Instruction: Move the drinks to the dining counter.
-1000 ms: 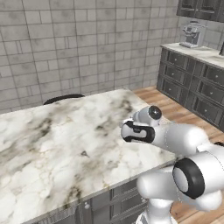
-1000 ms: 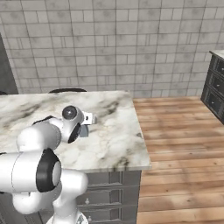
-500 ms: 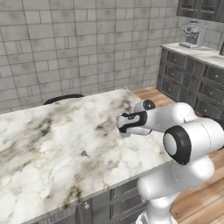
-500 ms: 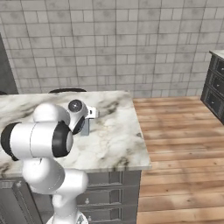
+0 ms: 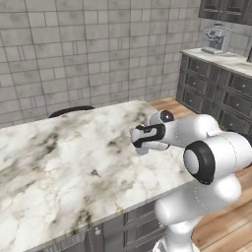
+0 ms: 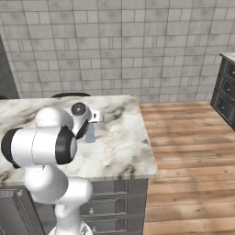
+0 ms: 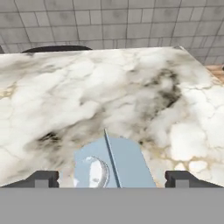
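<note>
The carton (image 7: 111,164) is seen in the hand view standing upright on the dining counter (image 7: 87,96), its gabled ridge running up the middle of the light blue-grey top, with a round pale cap on the left slope. It stands between the two dark fingertips (image 7: 41,178), which are set wide apart at either side. A gap of marble is visible between each fingertip and the carton, so the gripper (image 7: 111,179) is recorded as wide open, with nothing gripped.

In the right base view the carton (image 6: 90,133) is seen as a pale blue shape just below the hand, resting on the marble toward the counter's right end, nearer the near edge than the far one. In the left base view the gripper (image 5: 139,147) is held low over the slab near its right edge; the carton is mostly hidden behind the hand there.

The counter top is white marble with grey-brown veins, over dark grey panelled cabinets (image 6: 114,202). A dark rounded chair back (image 5: 71,110) is visible beyond the far edge of the counter. A coffee machine (image 5: 215,38) stands on a separate worktop by the right wall. The floor (image 6: 193,151) to the right of the counter is wooden.
</note>
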